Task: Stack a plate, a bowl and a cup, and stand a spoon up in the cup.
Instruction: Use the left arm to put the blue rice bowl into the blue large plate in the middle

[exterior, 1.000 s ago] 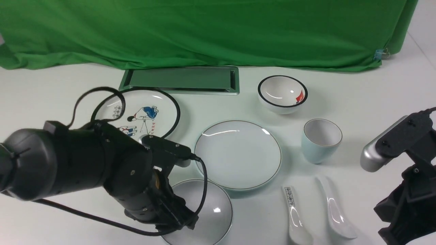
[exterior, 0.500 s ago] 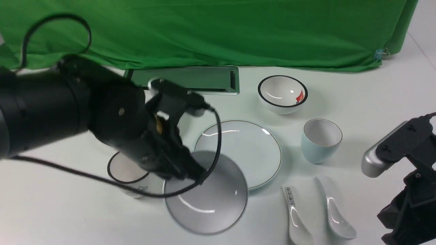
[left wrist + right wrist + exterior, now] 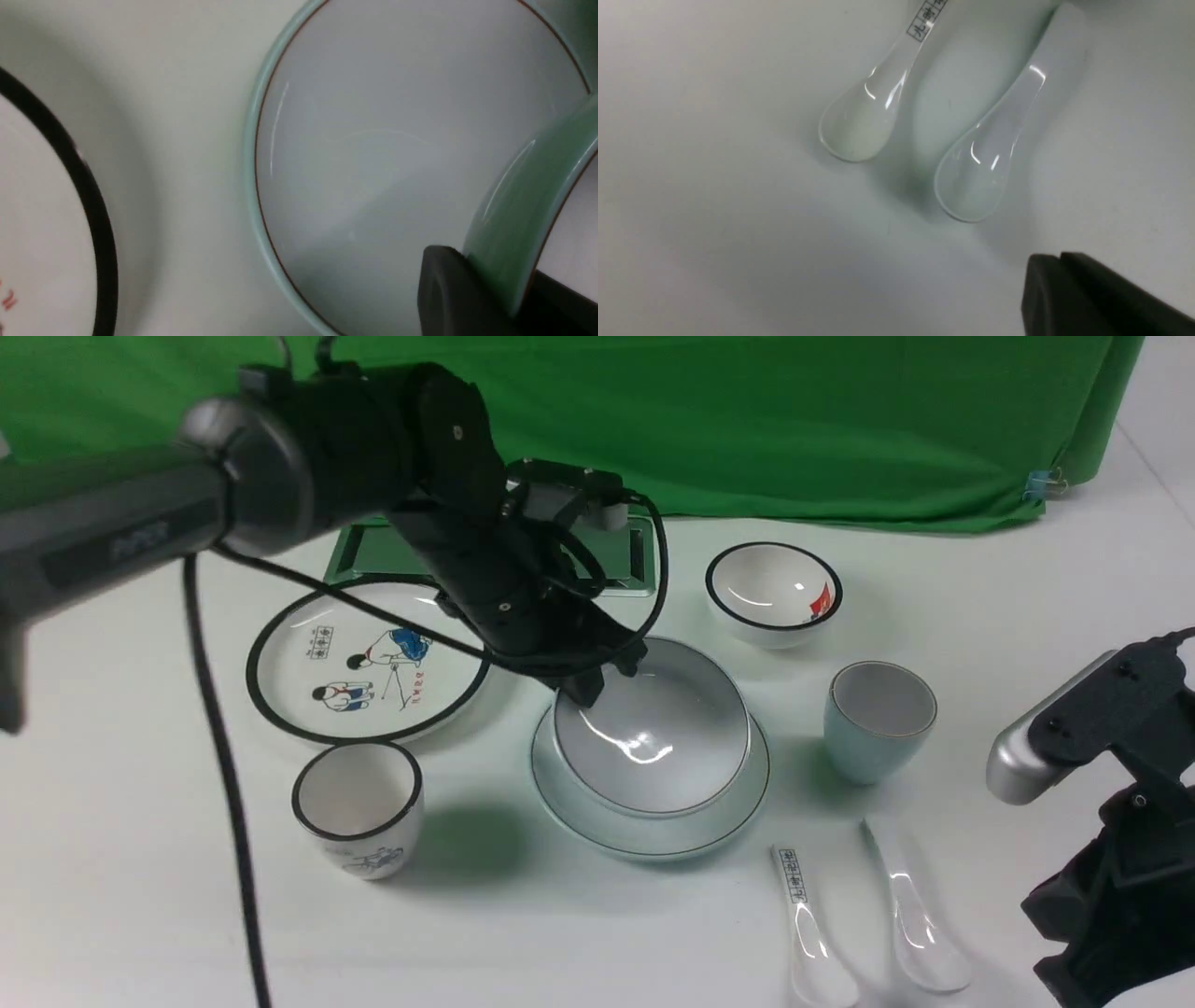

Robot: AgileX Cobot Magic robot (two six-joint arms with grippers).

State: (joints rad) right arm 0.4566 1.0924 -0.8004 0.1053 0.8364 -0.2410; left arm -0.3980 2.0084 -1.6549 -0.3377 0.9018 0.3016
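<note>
Black arms [image 3: 373, 439] with looping black cable [image 3: 219, 728], perhaps grey lettering [image 3: 140, 539].

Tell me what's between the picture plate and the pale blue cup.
The plain plate, with the bowl over it in the left hand; front view.

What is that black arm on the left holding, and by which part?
The left gripper clamps the plain pale blue-white ceramic bowl by its rim, over the large pale blue-white plate.

Pale blue-white, thin dark rim lines: plate [image 3: 653, 837], bowl [image 3: 653, 747], cup [image 3: 864, 753]. Plain glossy white: spoon [image 3: 913, 917]. At its 9 o'clock, labelled spoon [image 3: 805, 924]: white, black print. White, black rim, blue-red figures: cartoon plate [image 3: 369, 658]. Green: backdrop [image 3: 653, 420].
</note>
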